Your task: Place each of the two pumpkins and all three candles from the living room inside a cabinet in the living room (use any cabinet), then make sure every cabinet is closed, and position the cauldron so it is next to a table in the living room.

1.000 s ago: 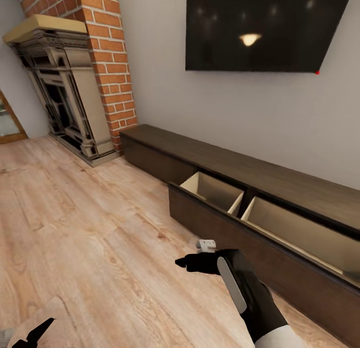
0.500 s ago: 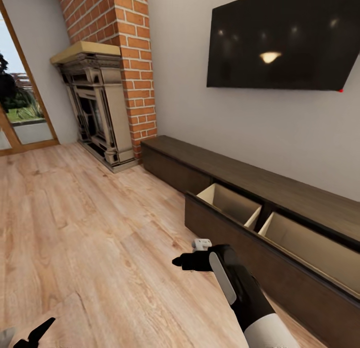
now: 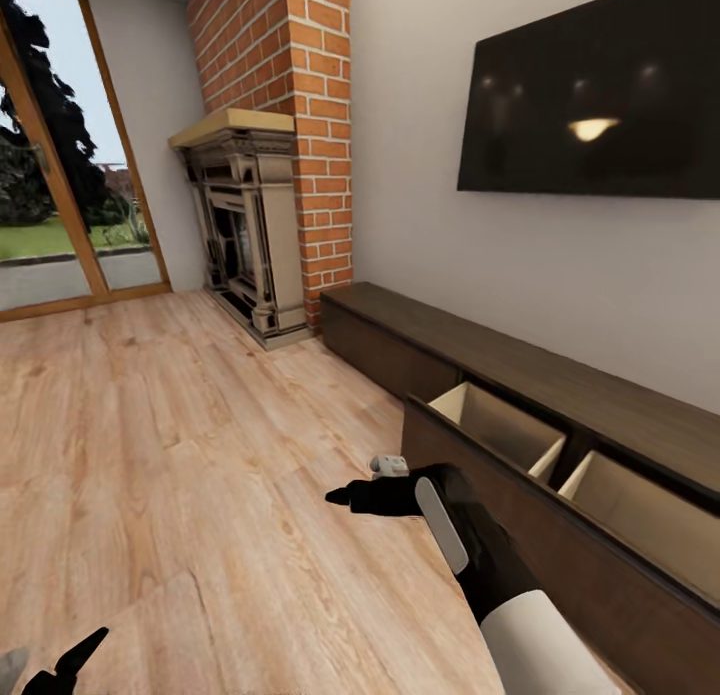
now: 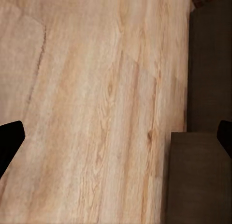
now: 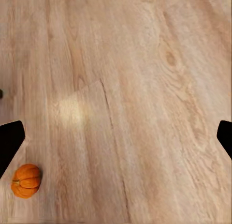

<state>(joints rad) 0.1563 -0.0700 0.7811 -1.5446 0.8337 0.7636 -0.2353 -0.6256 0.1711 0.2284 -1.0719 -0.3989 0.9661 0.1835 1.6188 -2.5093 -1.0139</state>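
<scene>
I am looking down from the head camera at the right arm, which is reaching forward over the wooden floor [image 3: 180,455], its right gripper [image 3: 345,496] pointing left across my view just beside the cabinet [image 3: 520,375]. I cannot tell from this angle how its jaws are standing, but in the right wrist view the two dark fingertips [image 5: 9,141] are sitting at opposite edges with bare floor between them, so it is spread wide and holding nothing. A small orange pumpkin [image 5: 26,181] is lying on the planks near one fingertip. The cabinet is standing along the wall under the television [image 3: 600,105], with two drawers [image 3: 500,425] pulled out and showing pale interiors. The left gripper [image 4: 116,137] is likewise parted and empty over the floor, with the dark cabinet front beside it. The fireplace [image 3: 245,225] is standing against the brick chimney [image 3: 300,95].
</scene>
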